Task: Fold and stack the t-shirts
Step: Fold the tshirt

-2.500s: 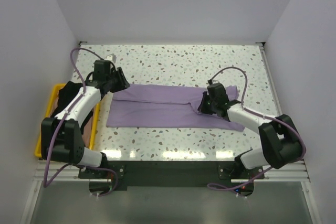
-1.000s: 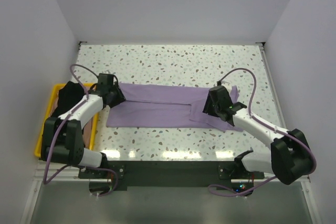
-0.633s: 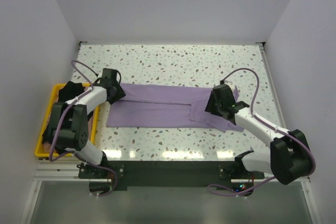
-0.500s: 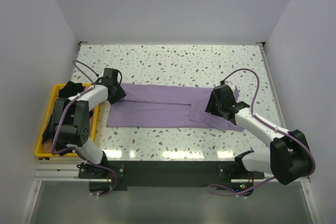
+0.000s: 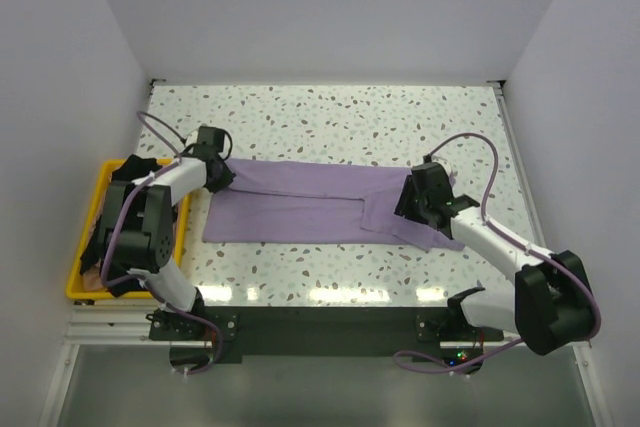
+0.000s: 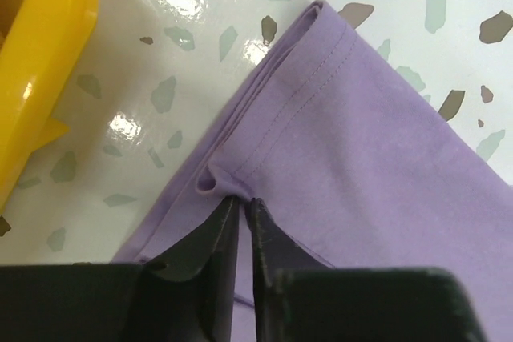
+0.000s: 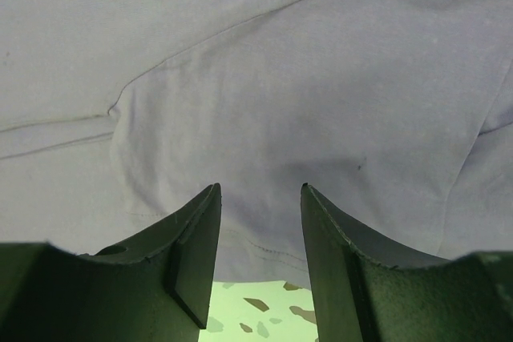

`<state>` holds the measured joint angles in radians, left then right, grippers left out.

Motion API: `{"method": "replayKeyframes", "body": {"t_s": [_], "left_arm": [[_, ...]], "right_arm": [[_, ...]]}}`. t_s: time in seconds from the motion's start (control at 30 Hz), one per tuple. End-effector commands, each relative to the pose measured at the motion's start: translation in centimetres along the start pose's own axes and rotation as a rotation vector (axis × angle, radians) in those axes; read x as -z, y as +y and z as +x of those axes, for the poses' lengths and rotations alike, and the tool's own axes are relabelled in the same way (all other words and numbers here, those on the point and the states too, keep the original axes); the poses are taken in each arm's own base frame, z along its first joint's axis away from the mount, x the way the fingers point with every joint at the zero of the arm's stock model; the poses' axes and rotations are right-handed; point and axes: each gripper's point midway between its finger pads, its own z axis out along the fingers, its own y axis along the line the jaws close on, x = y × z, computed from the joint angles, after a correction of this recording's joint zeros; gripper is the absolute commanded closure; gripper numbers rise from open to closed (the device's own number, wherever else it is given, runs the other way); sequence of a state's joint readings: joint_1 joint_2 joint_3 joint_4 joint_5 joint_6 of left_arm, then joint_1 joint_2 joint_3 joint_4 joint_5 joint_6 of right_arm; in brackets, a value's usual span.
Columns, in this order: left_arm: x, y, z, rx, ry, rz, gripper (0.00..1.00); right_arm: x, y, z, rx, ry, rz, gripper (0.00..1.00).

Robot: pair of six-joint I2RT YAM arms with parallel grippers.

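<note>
My left pincer [image 6: 243, 201] is clenched on a hem corner of the purple shirt [image 5: 300, 205], which is spread mid-table, at its 9 o'clock end. My right pincer [image 7: 260, 191] gapes, released, at 3 o'clock. The shirt looks soft and floppy, so I'd pinch the hems.

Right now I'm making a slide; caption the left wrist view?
Left gripper, jaws pinched on a bunched hem fold of the lavender t-shirt, speckled table and yellow crate alongside.

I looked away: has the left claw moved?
Yes. The left gripper slid slightly nearer, from beyond the far end of the yellow crate to about level with it, on the purple shirt.
</note>
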<state>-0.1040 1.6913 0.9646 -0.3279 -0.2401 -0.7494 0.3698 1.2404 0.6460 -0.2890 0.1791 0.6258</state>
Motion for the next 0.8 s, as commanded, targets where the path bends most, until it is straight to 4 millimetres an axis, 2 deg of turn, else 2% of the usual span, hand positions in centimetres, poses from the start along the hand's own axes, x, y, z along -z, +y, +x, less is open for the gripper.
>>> {"method": "replayKeyframes", "body": {"t_s": [0.0,0.27,0.4,0.57,0.63,0.77], "left_arm": [[0.6,-0.9,-2.6,0.021,-0.073,0.014,0.86],[3.4,-0.3,-3.7,0.029,-0.131,0.033,1.00],[3.2,0.8,-3.0,0.032,-0.114,0.002,1.00],[2.0,1.8,-0.6,0.042,-0.060,-0.013,1.00],[1.6,2.1,0.0,0.048,-0.044,-0.020,0.96],[1.6,1.8,0.0,0.059,-0.039,0.003,0.68]], "right_arm": [[0.4,0.3,-0.9,0.000,-0.037,-0.029,0.52],[0.4,-0.3,-0.8,-0.010,-0.031,-0.018,0.52],[0.4,-0.8,-0.5,-0.016,-0.021,-0.001,0.52],[0.3,-1.3,-0.2,-0.022,-0.010,0.007,0.52],[0.2,-1.3,-0.1,-0.023,-0.006,0.007,0.52],[0.5,-1.5,-0.1,-0.023,-0.001,0.010,0.51]]}}
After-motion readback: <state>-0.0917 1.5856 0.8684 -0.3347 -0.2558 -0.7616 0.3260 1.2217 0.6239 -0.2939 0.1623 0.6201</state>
